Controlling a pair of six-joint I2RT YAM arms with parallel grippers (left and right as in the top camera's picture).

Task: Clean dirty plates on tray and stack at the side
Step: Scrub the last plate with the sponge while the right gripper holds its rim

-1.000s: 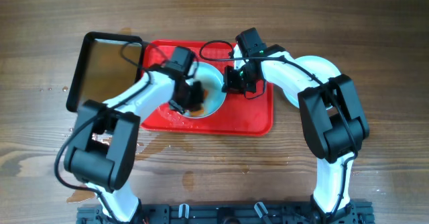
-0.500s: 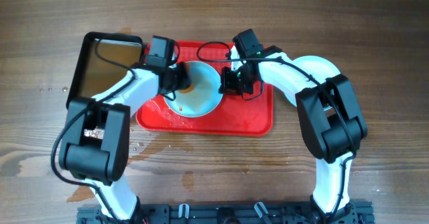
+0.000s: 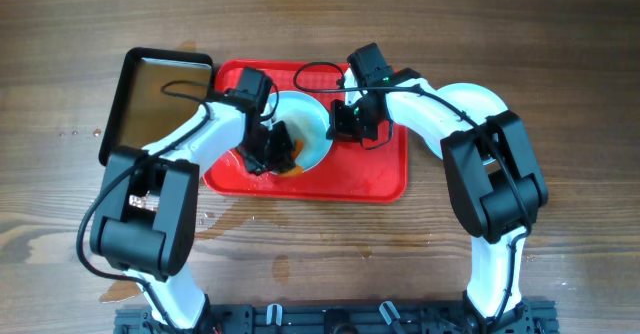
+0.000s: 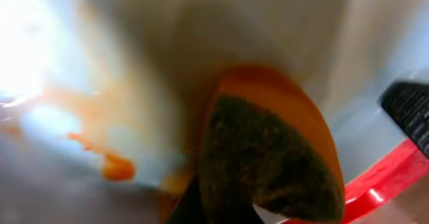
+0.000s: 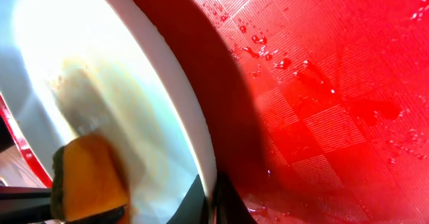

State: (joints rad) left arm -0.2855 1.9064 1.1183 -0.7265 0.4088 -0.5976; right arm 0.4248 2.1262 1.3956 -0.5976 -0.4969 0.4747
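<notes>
Scrubbing under way: the left pincer [image 3: 277, 154], pinching a sponge [image 4: 268, 143], works the 7 o'clock side of a sauce-streaked plate [image 3: 311, 124] on the tray [image 3: 380, 169] while the right pincer [image 3: 345, 124] nips its 3 o'clock rim; no finished stack shows.

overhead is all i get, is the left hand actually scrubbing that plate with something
observer: yes. The left wrist view shows the left hand holding an orange sponge, dark scrub side showing, against the plate.
operator: any sauce on it
observer: orange smears and a blob sit beside the sponge.
operator: right hand got the rim?
observer: looks so. In the right wrist view the rim runs straight into the right hand.
</notes>
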